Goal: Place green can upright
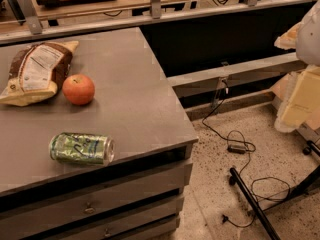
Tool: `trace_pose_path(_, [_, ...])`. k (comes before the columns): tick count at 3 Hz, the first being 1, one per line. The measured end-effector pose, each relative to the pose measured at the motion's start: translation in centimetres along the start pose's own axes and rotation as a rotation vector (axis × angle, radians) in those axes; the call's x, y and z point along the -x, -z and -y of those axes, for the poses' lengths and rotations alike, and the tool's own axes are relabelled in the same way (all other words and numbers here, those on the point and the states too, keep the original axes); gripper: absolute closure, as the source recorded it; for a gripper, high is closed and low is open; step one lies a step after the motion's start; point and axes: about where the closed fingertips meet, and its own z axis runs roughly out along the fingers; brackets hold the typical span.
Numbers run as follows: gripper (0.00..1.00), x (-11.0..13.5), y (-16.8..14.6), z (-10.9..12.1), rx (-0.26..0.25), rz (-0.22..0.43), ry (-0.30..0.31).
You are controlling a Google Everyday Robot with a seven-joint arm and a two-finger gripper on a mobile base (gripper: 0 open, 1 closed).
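Note:
The green can [81, 148] lies on its side near the front edge of the grey cabinet top [135, 99], its long axis running left to right, with its silver end facing right. My gripper [299, 101] is a white and cream shape at the far right edge of the view. It hangs over the floor, well off the cabinet and far from the can, and holds nothing that I can see.
A red apple [78, 89] sits behind the can, and a brown-and-cream snack bag [37, 71] lies to the apple's left. Drawers [95, 204] run below the top. Black cables [235, 146] and a black stand leg [252, 204] lie on the speckled floor to the right.

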Motion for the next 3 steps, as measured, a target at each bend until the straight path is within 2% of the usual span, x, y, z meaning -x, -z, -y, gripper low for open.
trace_pose_path(1, [0.00, 0.0, 0.0, 0.0, 0.000, 0.000, 0.000])
trace_pose_path(2, [0.00, 2.2, -1.4, 0.4, 0.032, 0.016, 0.058])
trace_pose_path(3, [0.00, 9.0, -4.9, -0.1, 0.102, 0.039, 0.189])
